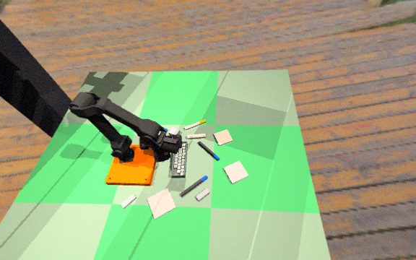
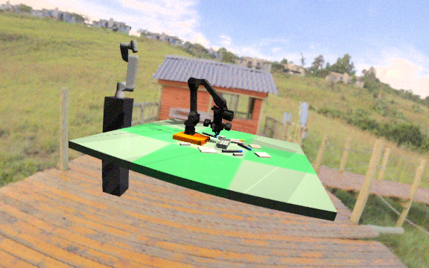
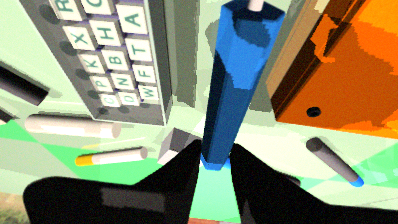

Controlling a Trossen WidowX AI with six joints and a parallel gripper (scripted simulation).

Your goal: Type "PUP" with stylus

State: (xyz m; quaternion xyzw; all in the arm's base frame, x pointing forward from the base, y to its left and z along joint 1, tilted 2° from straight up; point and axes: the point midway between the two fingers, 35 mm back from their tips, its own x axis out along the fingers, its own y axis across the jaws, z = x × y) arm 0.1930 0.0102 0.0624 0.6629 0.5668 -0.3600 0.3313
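My gripper is shut on the blue stylus, gripping it near its lower end in the wrist view. The stylus runs up that view, with a pale tip at its far end. The grey keyboard with white keys lies to the left of the stylus in the wrist view. The P key shows near the keyboard's lower end; I cannot make out a U key. In the top view the arm hides the fingers and part of the keyboard.
The orange base stands beside the keyboard. A grey block, a white rod and a yellow-ended marker lie past the keyboard's end. Dark markers and pale square pads lie around it.
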